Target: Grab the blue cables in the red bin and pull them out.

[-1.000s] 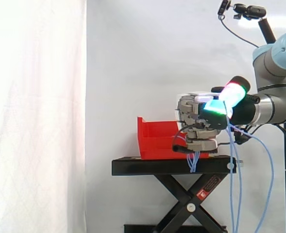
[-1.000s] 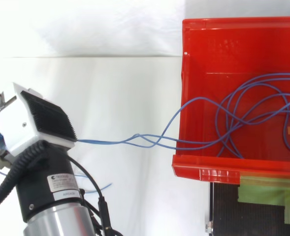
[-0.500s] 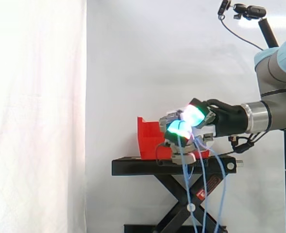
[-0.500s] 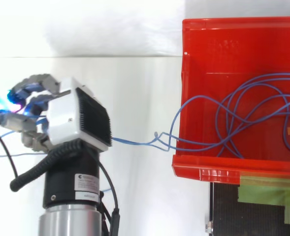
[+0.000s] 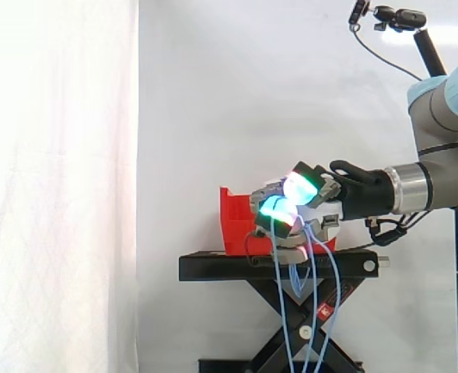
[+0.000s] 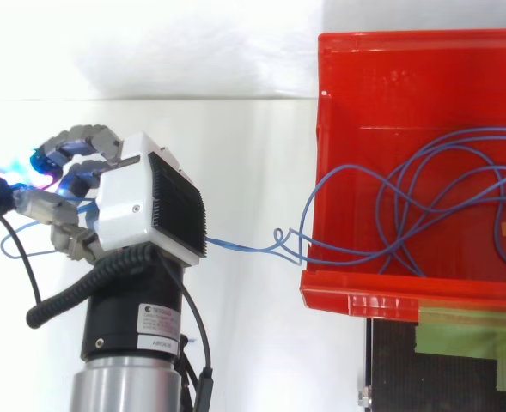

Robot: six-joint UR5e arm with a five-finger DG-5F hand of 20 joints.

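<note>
Hand [image 6: 149, 210] is outside the red bin [image 6: 321, 129], apart from its wall, on the left in the top view. Fingers [image 6: 70, 142] are curled round strands of the blue cables [image 6: 244, 248]. Most of the cable lies looped inside the bin. A couple of strands cross over the bin wall and run to the hand with a small kink. Side view: the bin sits on the black tabletop [image 5: 213, 266]. Cable lengths hang from the glowing fingertips, down past the tabletop's edge.
</note>
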